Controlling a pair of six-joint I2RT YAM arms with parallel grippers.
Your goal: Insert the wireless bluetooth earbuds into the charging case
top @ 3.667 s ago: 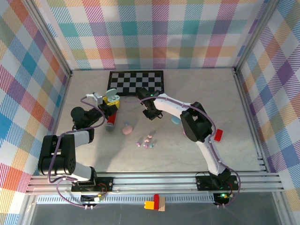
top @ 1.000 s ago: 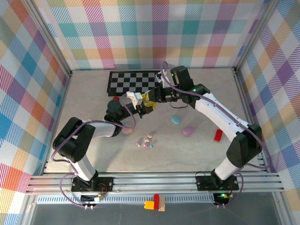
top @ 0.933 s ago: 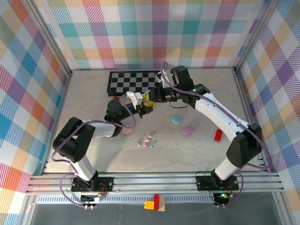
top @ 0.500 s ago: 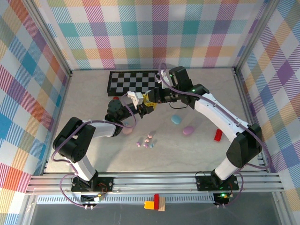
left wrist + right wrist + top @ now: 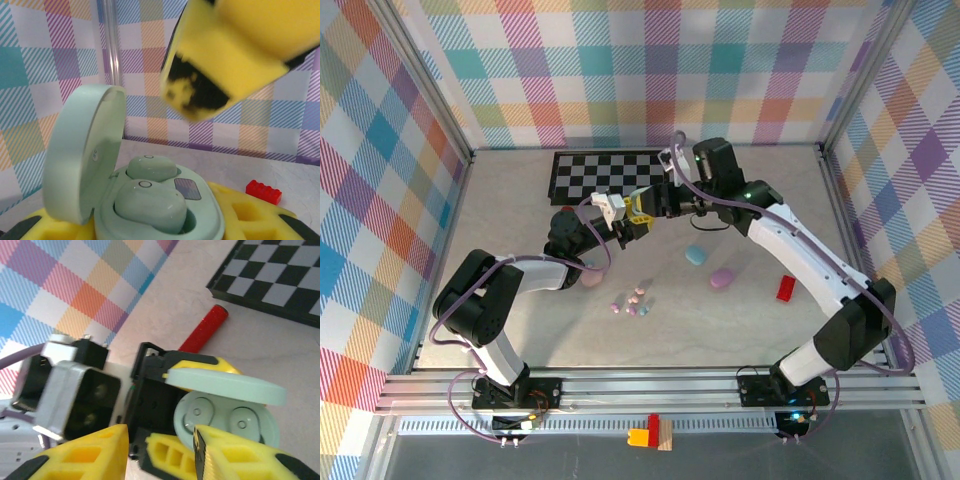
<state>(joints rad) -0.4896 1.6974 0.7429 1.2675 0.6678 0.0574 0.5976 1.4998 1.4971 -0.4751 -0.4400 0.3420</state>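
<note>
Tabletop (image 5: 520, 330) of pale stone look, seen from above, carries one pink case (image 5: 590, 278), one blue case (image 5: 695, 254), one lilac case (image 5: 722, 278), one red block (image 5: 786, 288), one red cylinder (image 5: 567, 211) and one checkered mat (image 5: 610, 173) at the far side. The pastel earbuds (image 5: 633, 302) lie in a cluster near the centre, too tiny to count surely. Plaid walls (image 5: 670, 70) stand around. Both arms reach toward the far centre, where the left claw (image 5: 630, 225) and the right claw (image 5: 648, 200) meet.

In the left wrist view, the left claw pinches one open mint case (image 5: 200, 220) between yellow pads. Two mint earbuds (image 5: 150, 205) sit inside, and the lid stands at left.

In the right wrist view, the right claw is spread and holds nothing, just beside the case.
</note>
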